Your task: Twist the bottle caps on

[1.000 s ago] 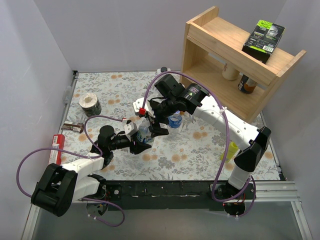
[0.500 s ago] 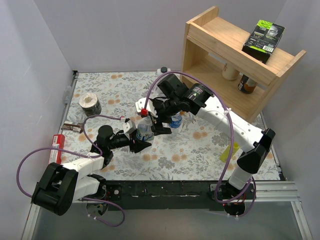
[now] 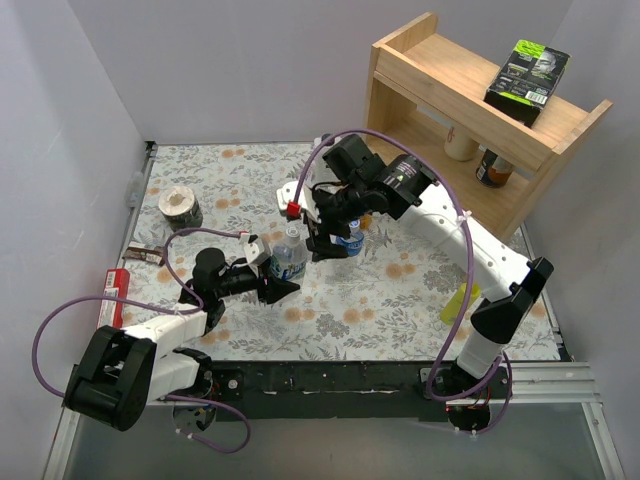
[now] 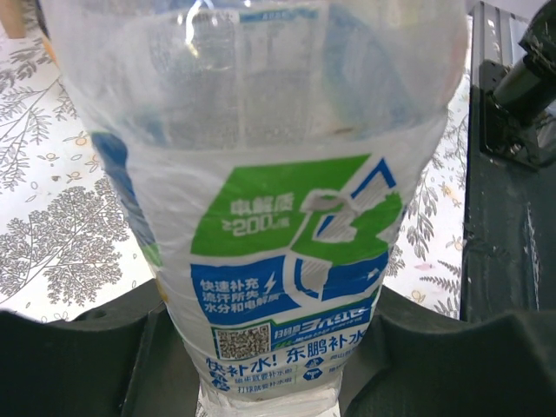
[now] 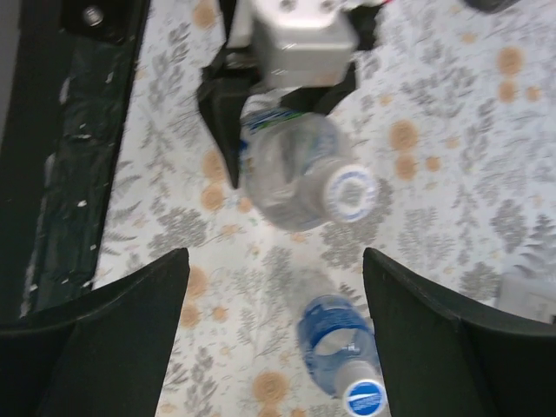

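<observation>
My left gripper is shut on the lower body of a clear bottle with a blue and green label and holds it upright above the table. A whitish cap sits on its neck. My right gripper is open and empty, hovering just above and to the right of that bottle; it also shows in the top view. A second clear bottle with a blue label stands beside it with a blue cap on top, also in the top view. The orange bottle is partly in view behind that second bottle.
A wooden shelf stands at the back right. A tape roll, a brown bar and a red packet lie at the left. A yellow squeeze bottle is at the right; a white square bottle is at the back.
My right gripper has lifted off the top of the held bottle and drawn back up and to the right. The left gripper still holds the bottle in about the same place.
</observation>
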